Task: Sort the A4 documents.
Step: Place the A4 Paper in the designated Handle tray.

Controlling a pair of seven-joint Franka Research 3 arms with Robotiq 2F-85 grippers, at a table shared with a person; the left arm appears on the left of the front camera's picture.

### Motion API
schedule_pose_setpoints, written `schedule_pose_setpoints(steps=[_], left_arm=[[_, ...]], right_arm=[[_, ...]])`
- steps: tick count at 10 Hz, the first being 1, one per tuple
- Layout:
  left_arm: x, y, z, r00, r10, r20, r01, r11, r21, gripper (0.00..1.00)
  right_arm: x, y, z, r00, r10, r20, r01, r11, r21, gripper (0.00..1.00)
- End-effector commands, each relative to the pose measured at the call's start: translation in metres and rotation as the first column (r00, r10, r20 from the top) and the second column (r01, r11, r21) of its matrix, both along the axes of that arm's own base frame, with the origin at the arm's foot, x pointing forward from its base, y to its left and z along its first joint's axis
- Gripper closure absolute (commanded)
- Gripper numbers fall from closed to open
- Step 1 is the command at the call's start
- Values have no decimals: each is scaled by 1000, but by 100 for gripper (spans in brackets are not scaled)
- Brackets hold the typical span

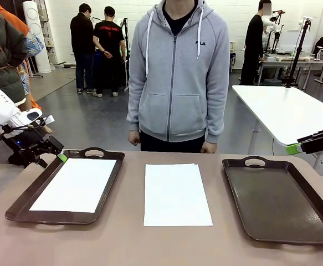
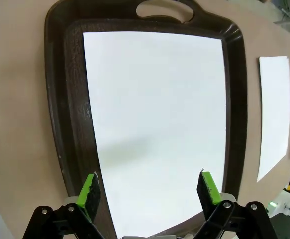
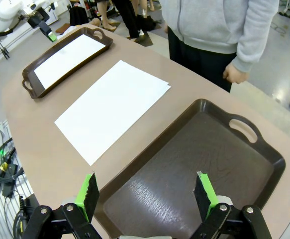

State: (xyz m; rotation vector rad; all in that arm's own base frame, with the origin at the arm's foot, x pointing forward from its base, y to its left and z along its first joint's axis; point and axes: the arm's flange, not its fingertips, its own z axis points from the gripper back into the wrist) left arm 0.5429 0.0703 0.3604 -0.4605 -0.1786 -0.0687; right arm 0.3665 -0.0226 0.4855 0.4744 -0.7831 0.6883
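A stack of white A4 documents [image 1: 175, 194] lies on the table's middle, also seen as the stack [image 3: 112, 107] and at the right edge as the stack [image 2: 274, 114]. One more white sheet [image 1: 75, 184] lies flat in the left dark brown tray [image 1: 17, 208]. My left gripper [image 1: 60, 156] hovers over that tray's far left corner, open and holding nothing, its green pads [image 2: 90, 191] standing wide apart above the sheet [image 2: 154, 124]. Past the table's right side, my right gripper [image 1: 293, 148] is raised and open too, its pads [image 3: 204, 191] above the right tray.
The right brown tray [image 1: 283, 199] holds nothing, as its bare bottom [image 3: 199, 164] shows. A person in a grey hoodie stands at the far edge, hands [image 1: 208, 147] hanging down. A white table [image 1: 283, 111] stands behind on the right.
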Motion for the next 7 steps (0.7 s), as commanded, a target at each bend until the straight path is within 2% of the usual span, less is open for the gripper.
schedule_pose_setpoints(steps=[1, 2, 7], left_arm=[[-13, -6, 7, 994, 84, 66, -76, 991, -112, 0], [0, 0, 0, 1000, 0, 0, 0, 1000, 0, 0], [0, 0, 0, 1000, 0, 0, 0, 1000, 0, 0]], right_arm=[[3, 0, -4, 1000, 15, 15, -16, 1000, 22, 0], [3, 0, -4, 1000, 15, 15, -16, 1000, 22, 0], [3, 0, -4, 1000, 15, 15, -16, 1000, 22, 0]])
